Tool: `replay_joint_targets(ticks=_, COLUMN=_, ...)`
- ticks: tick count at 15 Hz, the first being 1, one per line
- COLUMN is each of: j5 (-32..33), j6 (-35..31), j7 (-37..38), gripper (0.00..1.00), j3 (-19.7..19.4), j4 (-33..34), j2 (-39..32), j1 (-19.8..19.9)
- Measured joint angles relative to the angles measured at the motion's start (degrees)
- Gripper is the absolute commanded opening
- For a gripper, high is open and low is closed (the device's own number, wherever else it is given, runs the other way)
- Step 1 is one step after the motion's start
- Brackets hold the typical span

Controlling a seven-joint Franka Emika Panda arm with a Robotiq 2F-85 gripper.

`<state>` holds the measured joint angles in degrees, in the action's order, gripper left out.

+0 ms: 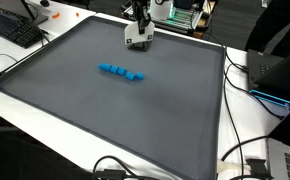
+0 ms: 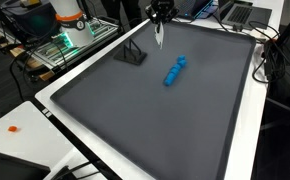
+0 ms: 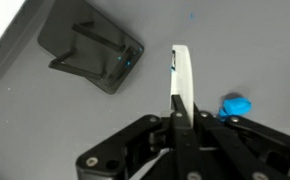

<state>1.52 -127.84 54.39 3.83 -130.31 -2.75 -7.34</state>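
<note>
White strip [image 3: 185,75] | pinched between closed fingers [image 3: 177,112] | blue blocks [image 3: 235,104] nearby | grey mat [image 1: 75,110] below

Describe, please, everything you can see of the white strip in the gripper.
The white strip looks thin, flat and stiff, with a rounded end and a blue mark on one edge. The shut gripper clamps its base. It points down over the grey mat, between the dark stand and the blue blocks; whether its tip touches the mat is unclear.
</note>
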Motion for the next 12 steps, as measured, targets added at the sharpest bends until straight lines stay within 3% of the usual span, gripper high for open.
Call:
replay_joint_targets(ticks=3, j5=-0.6, j6=0.0, j7=0.1, gripper=0.01, j3=0.0, j4=0.0, j2=0.0, j1=0.0)
replay_joint_targets(ticks=6, j5=-5.2, j6=-0.7, j7=1.7, gripper=0.01, j3=-0.1, j4=-0.7, j2=0.2, j1=0.6)
replay_joint_targets(ticks=12, j5=-12.2, j6=-8.4, j7=3.6, gripper=0.01, j3=-0.7, j4=-7.3, j2=3.5, j1=2.5)
